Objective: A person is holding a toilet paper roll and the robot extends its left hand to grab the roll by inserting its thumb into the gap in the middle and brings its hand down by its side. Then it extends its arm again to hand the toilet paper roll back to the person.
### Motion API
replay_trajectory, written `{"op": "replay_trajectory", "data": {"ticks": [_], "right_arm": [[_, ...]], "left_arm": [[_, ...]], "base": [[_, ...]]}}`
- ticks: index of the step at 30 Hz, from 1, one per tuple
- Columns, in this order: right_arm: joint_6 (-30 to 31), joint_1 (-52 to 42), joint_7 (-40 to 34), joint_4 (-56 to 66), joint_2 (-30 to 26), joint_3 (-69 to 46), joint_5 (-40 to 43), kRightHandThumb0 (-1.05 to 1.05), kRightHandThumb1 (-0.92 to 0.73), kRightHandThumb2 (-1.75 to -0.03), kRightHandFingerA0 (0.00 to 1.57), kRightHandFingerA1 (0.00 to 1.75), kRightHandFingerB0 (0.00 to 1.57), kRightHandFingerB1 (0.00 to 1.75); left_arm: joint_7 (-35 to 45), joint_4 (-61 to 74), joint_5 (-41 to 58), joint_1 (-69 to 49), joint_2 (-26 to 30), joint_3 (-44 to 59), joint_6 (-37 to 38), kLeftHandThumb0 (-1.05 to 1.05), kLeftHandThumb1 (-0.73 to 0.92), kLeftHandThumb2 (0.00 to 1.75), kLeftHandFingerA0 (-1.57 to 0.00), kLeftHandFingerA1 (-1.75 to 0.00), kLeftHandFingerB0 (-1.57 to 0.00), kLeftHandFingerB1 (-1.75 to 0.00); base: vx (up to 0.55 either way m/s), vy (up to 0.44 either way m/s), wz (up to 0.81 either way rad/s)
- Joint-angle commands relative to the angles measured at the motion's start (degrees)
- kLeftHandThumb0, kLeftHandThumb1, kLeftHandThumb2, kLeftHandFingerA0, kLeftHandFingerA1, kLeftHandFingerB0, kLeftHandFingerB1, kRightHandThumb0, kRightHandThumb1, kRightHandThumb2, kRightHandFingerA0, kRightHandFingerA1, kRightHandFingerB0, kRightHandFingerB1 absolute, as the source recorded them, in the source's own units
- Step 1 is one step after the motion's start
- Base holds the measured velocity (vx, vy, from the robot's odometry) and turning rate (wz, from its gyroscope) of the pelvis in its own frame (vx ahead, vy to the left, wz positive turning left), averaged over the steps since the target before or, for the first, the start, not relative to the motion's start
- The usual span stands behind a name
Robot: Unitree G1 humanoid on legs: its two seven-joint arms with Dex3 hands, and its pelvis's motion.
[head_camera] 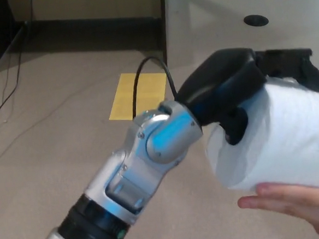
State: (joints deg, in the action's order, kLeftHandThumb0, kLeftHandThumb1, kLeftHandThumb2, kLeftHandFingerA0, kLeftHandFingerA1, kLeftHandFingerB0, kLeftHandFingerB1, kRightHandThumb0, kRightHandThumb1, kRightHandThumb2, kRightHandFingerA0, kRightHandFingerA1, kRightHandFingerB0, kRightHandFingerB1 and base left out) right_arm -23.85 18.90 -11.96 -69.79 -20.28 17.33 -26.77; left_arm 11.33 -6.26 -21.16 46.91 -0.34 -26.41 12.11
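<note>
- Toilet paper roll (284,141) is held up at the right side of the head view, above the floor, its open end turned toward the left.
- Left hand (239,89) is clamped on the roll: the thumb (235,126) is pushed into the hole in the middle, and the black fingers (292,63) are wrapped over the top of the roll.
- Silver forearm (133,179) is stretched out from the lower left up to the hand, and a black cable (145,71) is looped above the wrist.
- A person's hand (297,203) is seen under the roll at the lower right, its fingers touching the underside of the paper.
- A yellow sheet (128,97) lies flat on the beige floor (54,105) behind the arm, partly hidden by it.
- A dark round spot (256,21) is seen on the floor at the upper right.
- The right hand is not shown.
</note>
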Motion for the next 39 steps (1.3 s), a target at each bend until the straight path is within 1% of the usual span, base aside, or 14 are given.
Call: {"op": "replay_trajectory", "data": {"ticks": [1, 5, 6, 7, 8, 9, 10, 12, 13, 14, 23, 36, 38, 39], "right_arm": [[0.3, 0.3, 0.6, -0.2, -0.6, 0.1, 0.0, -0.42, -0.73, -0.62, 0.66, 0.54, 0.56, 0.45], [0.4, 0.1, 0.3, -0.4, -0.5, 0.2, -0.1, -0.43, -0.73, -0.62, 0.67, 0.55, 0.56, 0.45], [0.7, 0.2, 0.7, -0.4, -0.5, 0.2, -0.1, -0.43, -0.74, -0.62, 0.67, 0.55, 0.56, 0.44], [0.8, 0.2, 0.9, -0.4, -0.4, 0.1, 0.1, -0.43, -0.74, -0.62, 0.67, 0.55, 0.55, 0.45], [0.8, 0.2, 0.9, -0.4, -0.4, 0.1, 0.1, -0.42, -0.74, -0.62, 0.67, 0.53, 0.55, 0.45], [0.9, 0.2, 0.9, -0.4, -0.4, 0.2, 0.0, -0.42, -0.74, -0.62, 0.67, 0.53, 0.55, 0.45], [0.6, 0.2, 0.4, -0.5, -0.5, 0.3, -0.2, -0.41, -0.73, -0.62, 0.68, 0.54, 0.55, 0.45], [0.4, 0.2, 0.7, -0.4, -0.5, 0.2, 0.0, -0.42, -0.73, -0.62, 0.65, 0.53, 0.55, 0.45], [0.5, 0.2, 0.9, -0.4, -0.5, 0.1, 0.2, -0.42, -0.73, -0.62, 0.65, 0.53, 0.55, 0.45], [0.6, 0.4, 1.1, -0.3, -0.5, -0.2, 0.4, -0.43, -0.74, -0.62, 0.7, 0.57, 0.56, 0.45], [0.7, 0.3, 0.9, -0.2, -0.6, -0.1, 0.2, -0.43, -0.74, -0.62, 0.7, 0.57, 0.54, 0.44], [1.5, 0.8, 1.4, -0.3, -0.6, 0.2, -0.1, -0.44, -0.75, -0.62, 0.69, 0.56, 0.54, 0.44], [1.8, 0.9, 1.6, -0.3, -0.6, 0.2, -0.1, -0.44, -0.75, -0.63, 0.69, 0.55, 0.54, 0.43], [1.6, 1.0, 1.5, -0.3, -0.6, 0.3, -0.2, -0.44, -0.74, -0.63, 0.68, 0.54, 0.55, 0.44]], "left_arm": [[2.2, 3.9, -1.2, -2.6, 0.2, -0.9, -2.1, -0.2, 0.67, 0.63, -0.76, -1.48, -0.79, -1.08], [3.4, 5.2, -1.2, -4.2, 0.9, -0.8, -2.9, -0.23, 0.72, 0.63, -0.81, -1.39, -0.86, -0.73], [3.8, 5.6, -0.9, -4.7, 0.8, -0.6, -3.6, -0.19, 0.75, 0.62, -0.82, -1.33, -0.83, -0.52], [4.1, 5.9, -0.5, -4.9, 0.6, -0.5, -4.0, -0.23, 0.7, 0.61, -0.82, -1.07, -0.66, -0.42], [4.3, 6.2, -0.4, -5.1, 0.6, -0.4, -4.2, -0.3, 0.63, 0.59, -0.81, -0.59, -0.47, -0.35], [4.4, 6.3, -0.3, -5.2, 0.6, -0.3, -4.3, -0.3, 0.63, 0.59, -0.81, -0.59, -0.47, -0.35], [5.6, 7.1, 0.0, -5.5, 1.0, -0.3, -5.2, -0.43, 0.55, 0.57, -0.61, -0.43, -0.22, -0.31], [6.5, 8.4, -0.4, -6.0, 1.7, -0.3, -6.0, -0.55, 0.45, 0.54, -0.28, -0.34, -0.02, -0.24], [6.9, 9.0, -0.5, -6.2, 2.0, -0.3, -6.3, -0.55, 0.45, 0.54, -0.28, -0.34, -0.02, -0.24], [8.5, 10.7, -1.1, -6.3, 3.1, -0.2, -8.4, -0.61, 0.38, 0.75, -0.08, -0.31, 0.0, -0.11], [14.1, 14.0, 2.4, -5.2, 6.0, 2.2, -13.2, -0.72, 0.44, 0.81, -0.03, -0.09, 0.0, 0.0], [18.6, 16.0, 7.5, -3.6, 10.1, 8.4, -14.1, -0.69, 0.4, 0.8, 0.0, -0.06, 0.0, -0.02], [18.5, 15.2, 7.9, -3.3, 11.2, 9.6, -12.1, -0.78, 0.45, 0.55, 0.0, -0.14, 0.0, -0.01], [19.1, 15.2, 9.0, -3.1, 12.0, 10.6, -12.3, -0.7, 0.42, 0.79, 0.0, 0.0, 0.0, 0.0]], "base": [[0.0, 0.0, 0.0], [0.0, 0.0, 0.0], [0.0, 0.0, 0.0], [0.0, 0.0, 0.0], [0.0, 0.0, 0.0], [0.0, 0.0, 0.0], [0.0, 0.0, 0.0], [0.0, 0.0, 0.0], [0.0, 0.0, 0.0], [0.0, 0.0, 0.0], [0.0, 0.0, 0.0], [0.0, 0.0, 0.0], [0.0, 0.0, 0.0], [0.0, 0.0, 0.0]]}}
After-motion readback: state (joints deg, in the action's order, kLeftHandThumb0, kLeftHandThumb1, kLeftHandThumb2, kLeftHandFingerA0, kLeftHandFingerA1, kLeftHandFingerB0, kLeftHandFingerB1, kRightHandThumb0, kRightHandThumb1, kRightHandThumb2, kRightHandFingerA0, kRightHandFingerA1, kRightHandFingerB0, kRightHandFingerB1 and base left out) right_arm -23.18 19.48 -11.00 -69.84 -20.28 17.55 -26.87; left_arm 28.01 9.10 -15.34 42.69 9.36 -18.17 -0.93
